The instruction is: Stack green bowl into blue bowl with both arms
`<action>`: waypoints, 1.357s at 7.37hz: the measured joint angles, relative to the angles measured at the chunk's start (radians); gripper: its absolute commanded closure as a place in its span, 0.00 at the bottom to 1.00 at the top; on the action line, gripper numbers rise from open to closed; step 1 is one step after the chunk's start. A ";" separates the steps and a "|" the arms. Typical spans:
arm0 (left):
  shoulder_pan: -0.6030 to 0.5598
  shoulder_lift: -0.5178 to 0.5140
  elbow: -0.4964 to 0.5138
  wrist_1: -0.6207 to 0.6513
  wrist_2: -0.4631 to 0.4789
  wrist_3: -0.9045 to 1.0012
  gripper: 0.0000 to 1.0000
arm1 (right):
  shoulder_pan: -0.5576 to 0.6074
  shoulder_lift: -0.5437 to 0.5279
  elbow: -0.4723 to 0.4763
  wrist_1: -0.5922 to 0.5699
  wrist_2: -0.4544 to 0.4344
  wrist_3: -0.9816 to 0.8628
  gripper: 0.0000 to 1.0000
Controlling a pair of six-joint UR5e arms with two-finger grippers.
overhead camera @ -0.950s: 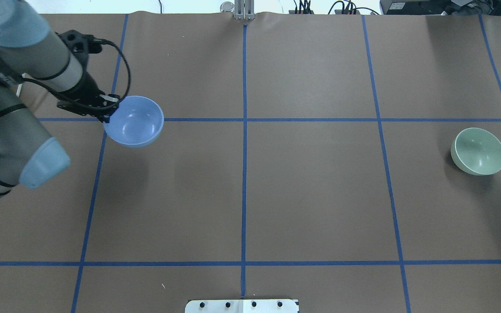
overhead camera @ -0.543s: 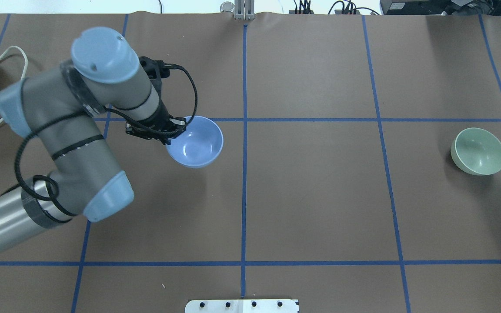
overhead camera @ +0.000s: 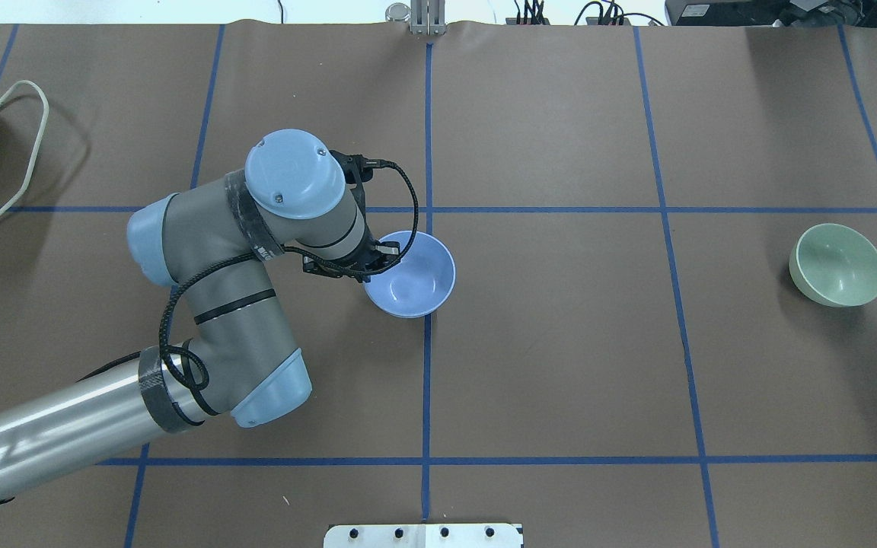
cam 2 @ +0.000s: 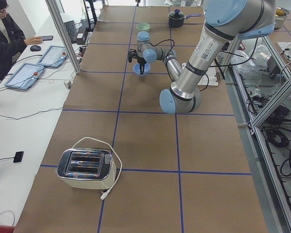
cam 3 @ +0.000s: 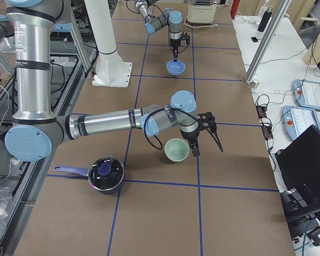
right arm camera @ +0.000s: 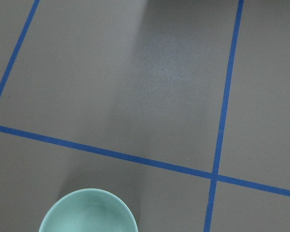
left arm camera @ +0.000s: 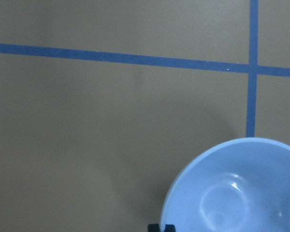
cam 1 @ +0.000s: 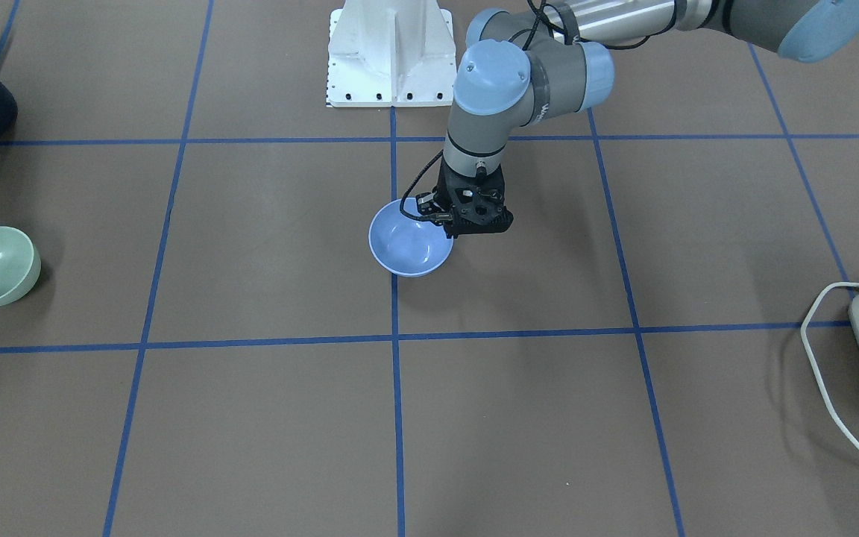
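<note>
Blue bowl (overhead camera: 416, 278) — mouth up — rim pinched in left gripper (overhead camera: 382, 256)

The blue bowl (overhead camera: 412, 275), glossy periwinkle and mouth-up, is about mid-table, well away from every edge. The left gripper (overhead camera: 379, 257) pinches its rim, and I can't tell whether the bowl touches the table (overhead camera: 560, 365). The green bowl (overhead camera: 838, 265), pale mint and the same size, stands mouth-up near the table's right end, with the right arm (cam 3: 112, 120) reaching in just beside it.
</note>
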 measured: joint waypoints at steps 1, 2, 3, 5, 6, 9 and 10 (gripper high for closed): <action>0.014 -0.011 0.008 -0.003 0.007 -0.003 1.00 | 0.000 0.000 0.000 0.000 0.000 0.000 0.00; 0.030 -0.018 0.012 -0.004 0.020 -0.005 1.00 | 0.000 0.001 -0.001 0.000 0.000 0.000 0.00; 0.042 -0.020 0.013 -0.005 0.031 -0.006 1.00 | 0.000 0.002 -0.003 -0.001 0.000 0.000 0.00; 0.050 -0.021 0.016 -0.008 0.038 -0.005 0.86 | 0.000 0.003 -0.005 -0.001 0.000 0.000 0.00; 0.051 -0.021 0.021 -0.015 0.039 -0.004 0.78 | 0.000 0.003 -0.007 -0.001 0.000 0.000 0.00; 0.058 -0.021 0.046 -0.046 0.054 -0.004 0.03 | -0.001 0.004 -0.011 -0.001 0.000 -0.001 0.00; 0.061 -0.020 0.044 -0.055 0.062 -0.003 0.03 | -0.001 0.005 -0.012 -0.001 0.000 -0.001 0.00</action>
